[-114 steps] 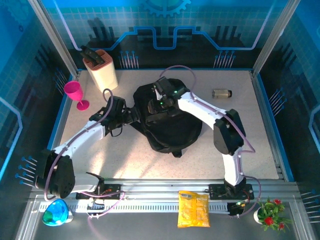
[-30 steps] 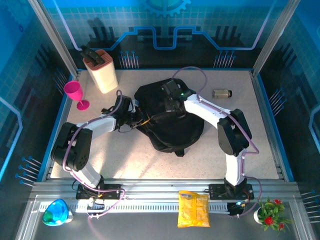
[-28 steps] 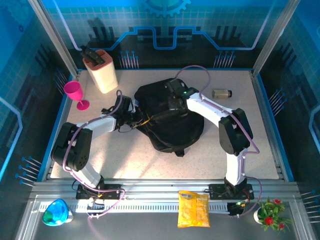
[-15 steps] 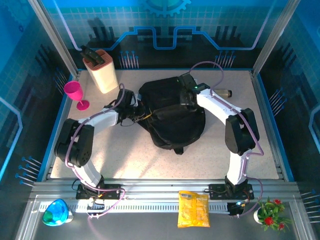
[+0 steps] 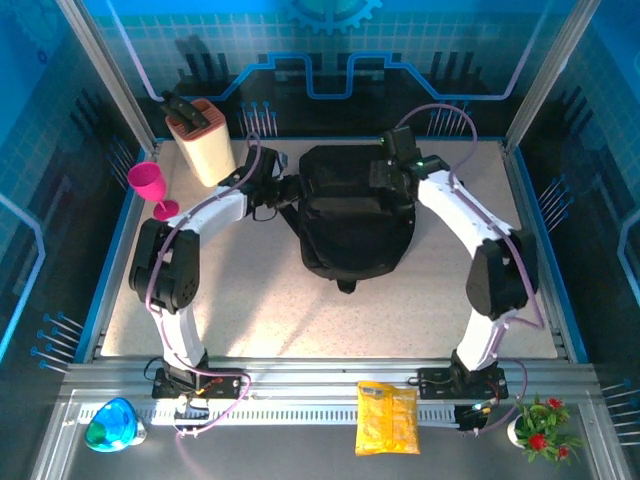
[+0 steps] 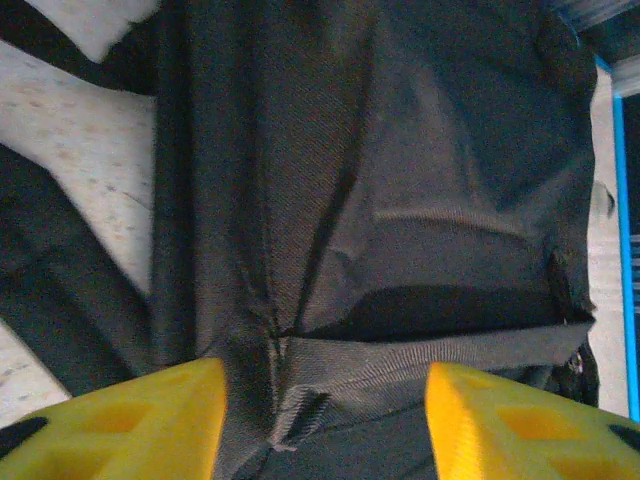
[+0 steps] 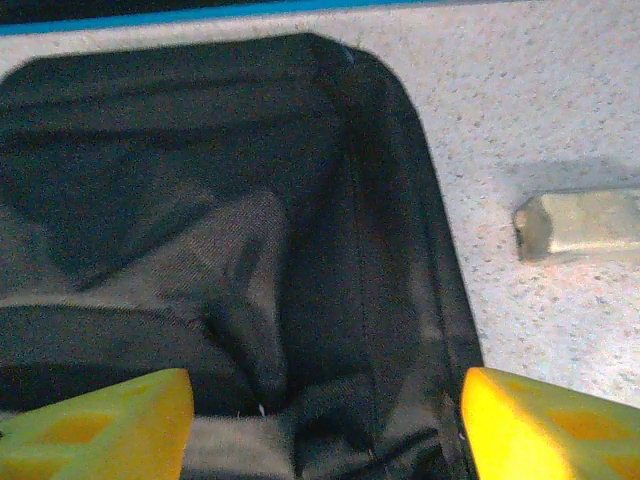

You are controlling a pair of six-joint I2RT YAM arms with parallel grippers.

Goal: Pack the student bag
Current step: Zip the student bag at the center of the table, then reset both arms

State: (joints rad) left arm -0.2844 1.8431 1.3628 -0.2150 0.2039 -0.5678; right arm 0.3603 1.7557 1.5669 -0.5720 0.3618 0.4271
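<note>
The student bag [image 5: 355,225], a large black fabric backpack, lies flat at the back middle of the table. My left gripper [image 5: 277,190] sits at its upper left edge. In the left wrist view its yellow fingers [image 6: 120,420] stand wide apart over a webbing strap and a seam of the student bag [image 6: 400,200], and the left gripper [image 6: 325,430] is open. My right gripper [image 5: 385,175] is at the bag's upper right edge. The right gripper [image 7: 325,430] is open too, with dark folds of the student bag [image 7: 200,200] beyond it.
A cream knife block [image 5: 205,140] and a pink goblet [image 5: 150,185] stand at the back left. A small pale jar [image 7: 580,222] lies on the table right of the bag. A yellow packet [image 5: 388,418], a blue-green object [image 5: 110,425] and a flower pot [image 5: 540,425] sit on the front rail.
Both arms have pulled the bag toward the back of the table and straightened it. Both grippers were shut on it and have since opened and let it go.
</note>
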